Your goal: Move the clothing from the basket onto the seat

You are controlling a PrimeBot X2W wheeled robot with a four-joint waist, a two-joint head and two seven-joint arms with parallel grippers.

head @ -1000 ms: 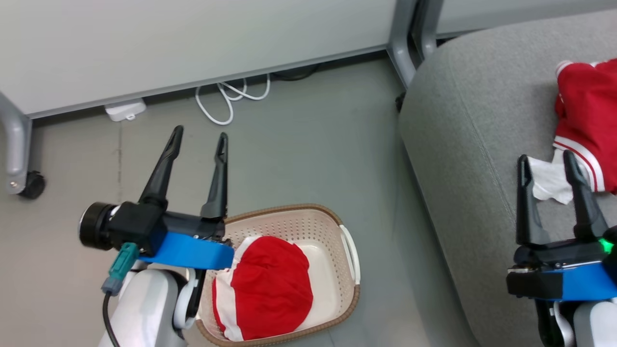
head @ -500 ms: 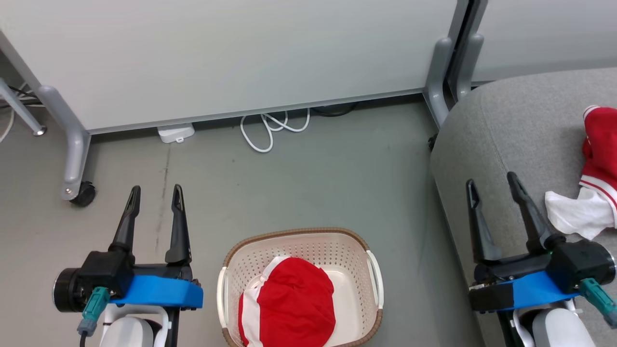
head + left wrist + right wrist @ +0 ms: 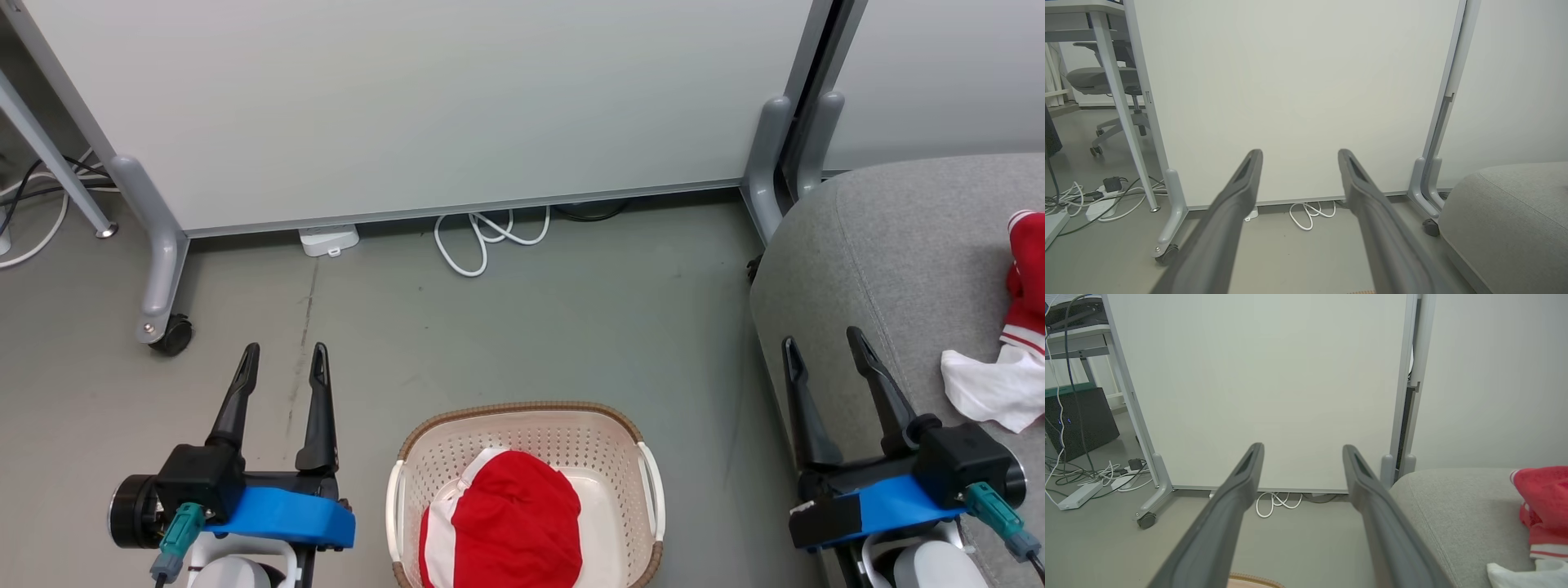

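Observation:
The cream basket (image 3: 522,429) stands on the floor at the bottom middle of the head view. One red and white garment (image 3: 502,527) lies bunched inside it. A second red and white garment (image 3: 1008,359) rests on the grey seat (image 3: 898,245) at the right edge; the same garment (image 3: 1541,506) and seat (image 3: 1453,506) show in the right wrist view. My left gripper (image 3: 284,353) is open and empty, left of the basket above the floor. My right gripper (image 3: 820,339) is open and empty, over the seat's left edge.
A white partition panel (image 3: 424,106) on grey wheeled legs (image 3: 159,278) stands behind the basket. A coiled white cable (image 3: 482,241) and a white adapter (image 3: 328,240) lie at its foot. More cables and a power strip (image 3: 1098,204) lie far left, with an office chair (image 3: 1098,81) behind.
The head camera has swung left and tilted up, shifting the whole picture. Both grippers have moved down and left in the view, the left one off the basket. Both garments lie as before.

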